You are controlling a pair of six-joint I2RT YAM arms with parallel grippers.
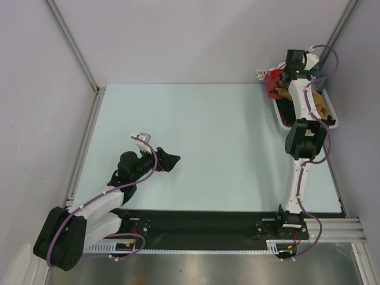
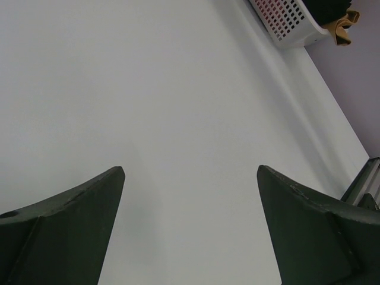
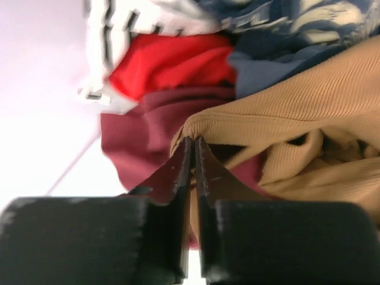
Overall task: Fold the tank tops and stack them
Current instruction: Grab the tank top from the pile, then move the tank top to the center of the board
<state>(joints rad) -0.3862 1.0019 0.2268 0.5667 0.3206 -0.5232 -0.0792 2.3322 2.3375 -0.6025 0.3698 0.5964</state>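
Note:
The tan-brown tank top lies crumpled in a white laundry basket at the table's far right; it also shows in the top view. My right gripper is shut on a folded edge of the tan top, inside the basket. A slate-blue cloth, probably the blue tank top, lies just behind the tan one. My left gripper is open and empty, low over the bare table at the near left; its jaws stand wide apart in the left wrist view.
The basket also holds a red cloth, a maroon cloth, a white striped cloth and a navy patterned one. The basket shows far off in the left wrist view. Walls enclose the table at the back and left.

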